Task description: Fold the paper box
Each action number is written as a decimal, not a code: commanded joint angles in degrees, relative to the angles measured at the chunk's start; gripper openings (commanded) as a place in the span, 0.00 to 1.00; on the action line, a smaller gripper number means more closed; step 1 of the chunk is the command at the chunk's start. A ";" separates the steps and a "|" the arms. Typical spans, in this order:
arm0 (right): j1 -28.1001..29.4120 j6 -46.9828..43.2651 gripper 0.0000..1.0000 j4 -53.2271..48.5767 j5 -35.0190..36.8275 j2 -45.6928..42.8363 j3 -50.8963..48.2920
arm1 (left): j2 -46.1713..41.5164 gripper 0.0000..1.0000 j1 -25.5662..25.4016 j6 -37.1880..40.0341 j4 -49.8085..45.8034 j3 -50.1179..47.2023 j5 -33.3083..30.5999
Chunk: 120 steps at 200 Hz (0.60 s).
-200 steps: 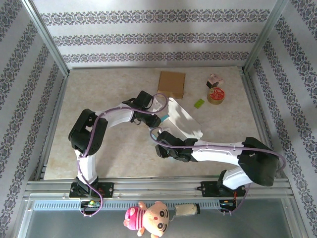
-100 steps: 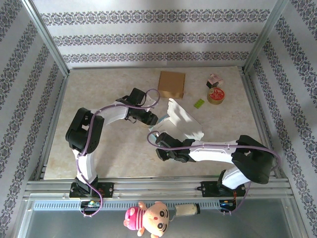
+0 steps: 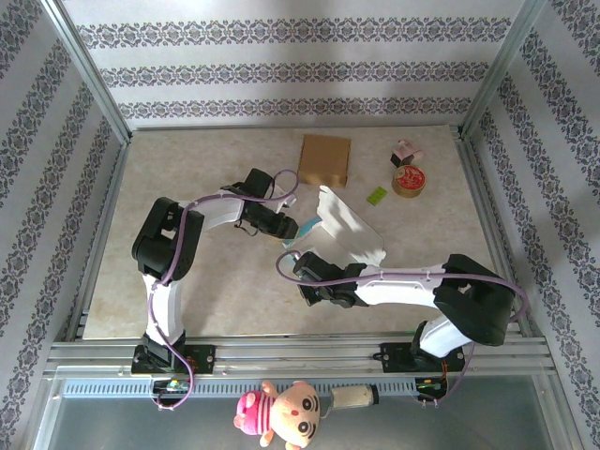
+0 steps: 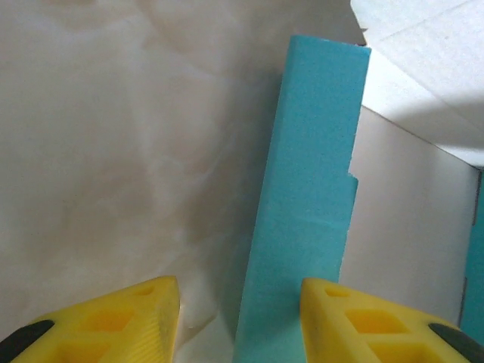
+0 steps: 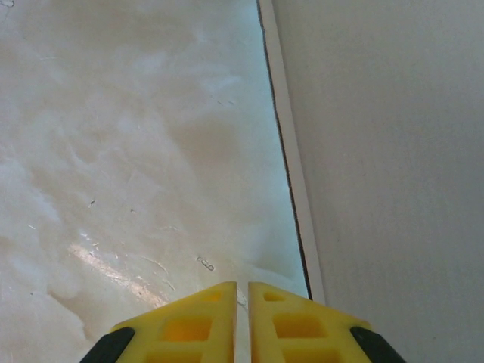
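Observation:
The paper box (image 3: 352, 230) lies partly folded mid-table, white with a teal flap at its left edge. My left gripper (image 3: 292, 228) is at that edge. In the left wrist view the teal flap (image 4: 310, 189) stands upright between the yellow fingers of the left gripper (image 4: 238, 291), close to the right finger, with a gap to the left one; the jaws are open. My right gripper (image 3: 298, 265) sits just in front of the box. In the right wrist view the right gripper (image 5: 242, 287) is shut on nothing, low over the table beside the white panel (image 5: 393, 151).
A flat brown cardboard piece (image 3: 325, 159) lies behind the box. A tape roll (image 3: 409, 181), a small green item (image 3: 376, 195) and a small carton (image 3: 405, 152) sit at the back right. Metal frame rails border the table.
The right gripper's jaws have closed and it has stayed in place at the box's front edge. The left gripper turned a little at the box's left edge.

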 commanded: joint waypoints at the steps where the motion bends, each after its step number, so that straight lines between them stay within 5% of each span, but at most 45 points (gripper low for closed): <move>1: -0.55 -1.76 0.12 -0.91 -0.39 3.08 0.24 | 1.11 0.43 0.55 -1.00 -3.00 1.26 4.28; 96: -2.35 -2.47 0.11 0.27 -1.70 3.02 0.31 | -1.47 0.46 1.60 -3.90 1.09 0.14 10.09; 120: -2.57 -2.49 0.18 -0.56 -3.08 2.31 2.02 | -2.81 0.43 1.48 -4.07 3.92 -1.91 11.35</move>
